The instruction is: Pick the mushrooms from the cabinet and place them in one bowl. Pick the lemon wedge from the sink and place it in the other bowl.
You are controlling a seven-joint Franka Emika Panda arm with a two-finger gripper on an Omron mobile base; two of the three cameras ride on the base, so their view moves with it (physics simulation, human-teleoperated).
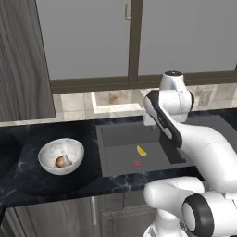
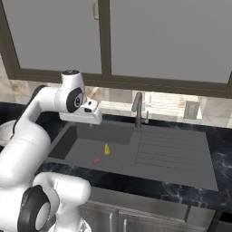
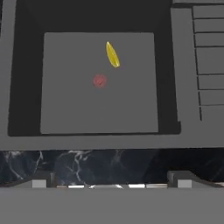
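- One lemon wedge (image 1: 141,151), yellow, lying in the sink (image 1: 115,139).
- One small red spot (image 1: 137,163) on the sink floor, just beside the wedge.
- One white marbled bowl (image 1: 60,156) on the surface (image 1: 28,185), left of the sink.
- Mushrooms (image 1: 62,161) in that bowl: at least one seen, exact count hard to tell.
- One dark faucet (image 2: 137,108) at the sink's rear edge.
- One ribbed drainboard (image 2: 167,149).

Kitchen — sink (image 2: 149,152), faucet (image 2: 137,108)
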